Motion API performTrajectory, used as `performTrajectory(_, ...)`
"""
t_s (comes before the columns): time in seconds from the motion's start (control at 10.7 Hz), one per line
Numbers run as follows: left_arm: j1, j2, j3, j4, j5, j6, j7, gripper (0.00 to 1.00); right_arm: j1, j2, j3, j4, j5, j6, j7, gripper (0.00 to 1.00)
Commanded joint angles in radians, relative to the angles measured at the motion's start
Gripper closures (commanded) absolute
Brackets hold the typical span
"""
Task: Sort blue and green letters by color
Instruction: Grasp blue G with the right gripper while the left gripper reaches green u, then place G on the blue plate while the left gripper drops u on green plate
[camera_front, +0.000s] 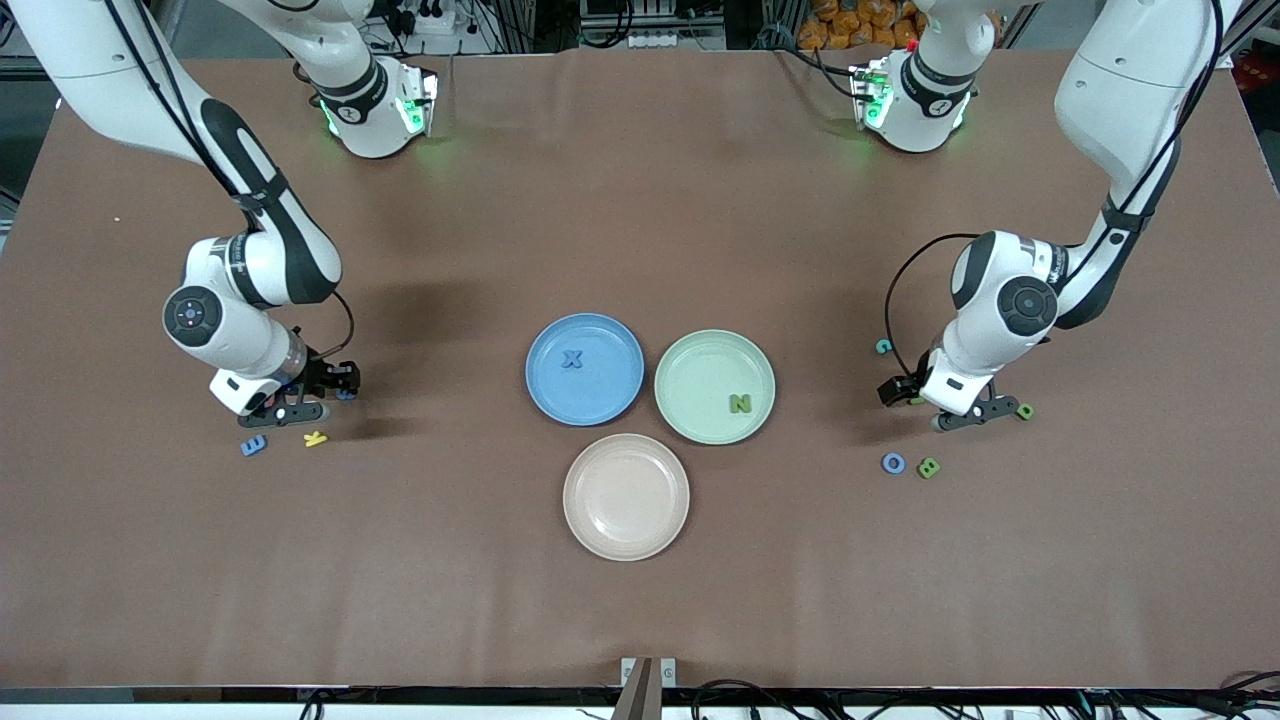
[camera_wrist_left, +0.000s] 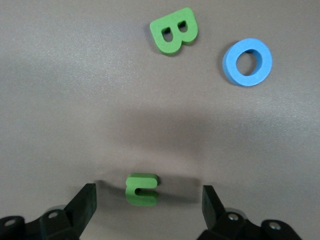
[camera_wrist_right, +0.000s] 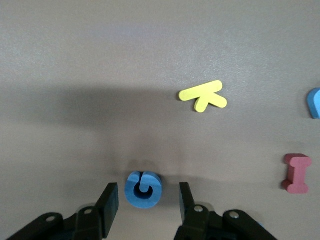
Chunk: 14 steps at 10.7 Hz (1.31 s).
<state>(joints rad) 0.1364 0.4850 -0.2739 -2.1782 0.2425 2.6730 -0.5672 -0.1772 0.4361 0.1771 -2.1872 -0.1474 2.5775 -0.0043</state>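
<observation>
While an X (camera_front: 572, 359) lies in the blue plate (camera_front: 585, 328) and an N (camera_front: 739, 403) in the green plate (camera_front: 714, 350), most letters are unsorted on the surface (camera_front: 640, 200), so the task looks barely begun. At the right arm's end, the right gripper (camera_wrist_right: 145, 202) is low over a blue G (camera_wrist_right: 143, 189), its fingers (camera_wrist_right: 111, 201) partly open on either side and gripping nothing; a blue E (camera_front: 253, 445), a yellow K (camera_wrist_right: 203, 96) and a red piece (camera_wrist_right: 296, 173) lie near. At the left arm's end, the left gripper (camera_wrist_left: 149, 202) straddles a green U (camera_wrist_left: 142, 189) with fingers (camera_wrist_left: 84, 201) wide apart and empty; a green B (camera_wrist_left: 174, 30), a blue O (camera_wrist_left: 247, 62), a small teal piece (camera_front: 884, 347) and another green letter (camera_front: 1024, 411) wait close by. A white plate (camera_front: 626, 545) sits empty, nearest the camera. Both clusters lie well apart from the plates and the surface edges, with bare surface between for carrying.
</observation>
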Motion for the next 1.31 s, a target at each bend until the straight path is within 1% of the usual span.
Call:
performTrajectory(0.0, 0.014, -0.011, -0.005, -0.028, 0.027, 0.036, 0.006, 0.27, -0.01, 0.029, 0.005, -0.009, -0.02, 0.067, -0.002, 0.47)
performTrajectory(0.09, 0.014, -0.006, -0.004, -0.028, 0.027, 0.047, 0.001, 0.44, -0.01, 0.03, 0.005, -0.009, -0.02, 0.072, -0.002, 0.58)
performTrajectory(0.19, 0.014, -0.005, -0.004, -0.028, 0.027, 0.048, 0.0, 0.58, -0.008, 0.029, 0.005, -0.009, -0.02, 0.07, -0.002, 0.83)
performTrajectory(0.28, 0.014, -0.002, -0.002, -0.028, 0.027, 0.051, 0.0, 0.7, -0.005, 0.018, 0.007, -0.006, -0.018, 0.056, 0.007, 1.0)
performTrajectory(0.37, 0.014, 0.006, -0.001, -0.029, 0.037, 0.071, 0.001, 0.83, 0.008, -0.003, 0.012, 0.003, -0.014, 0.024, 0.032, 1.0)
performTrajectory(0.47, 0.014, 0.012, -0.001, -0.029, 0.053, 0.077, 0.001, 0.9, 0.039, -0.031, 0.016, 0.024, -0.008, -0.052, 0.1, 1.0)
performTrajectory(0.56, 0.014, 0.007, 0.001, -0.028, 0.061, 0.077, 0.001, 0.98, 0.104, -0.052, 0.022, 0.058, -0.001, -0.145, 0.222, 1.0)
performTrajectory(0.65, 0.012, -0.015, 0.004, -0.02, 0.06, 0.064, -0.005, 1.0, 0.155, -0.053, 0.057, 0.075, 0.009, -0.16, 0.359, 1.0)
performTrajectory(0.75, 0.003, -0.052, 0.008, -0.002, 0.054, 0.026, -0.013, 1.0, 0.191, -0.043, 0.106, 0.104, 0.015, -0.16, 0.514, 1.0)
performTrajectory(0.84, -0.009, -0.072, 0.007, 0.035, 0.047, -0.04, -0.038, 1.0, 0.247, -0.03, 0.119, 0.133, 0.016, -0.158, 0.635, 1.0)
performTrajectory(1.03, -0.093, -0.086, 0.005, 0.115, 0.022, -0.137, -0.162, 1.0, 0.356, 0.009, 0.131, 0.185, 0.022, -0.149, 0.841, 1.0)
performTrajectory(1.22, -0.219, -0.062, 0.009, 0.208, -0.073, -0.206, -0.283, 1.0, 0.459, 0.082, 0.14, 0.274, 0.017, -0.143, 1.027, 1.0)
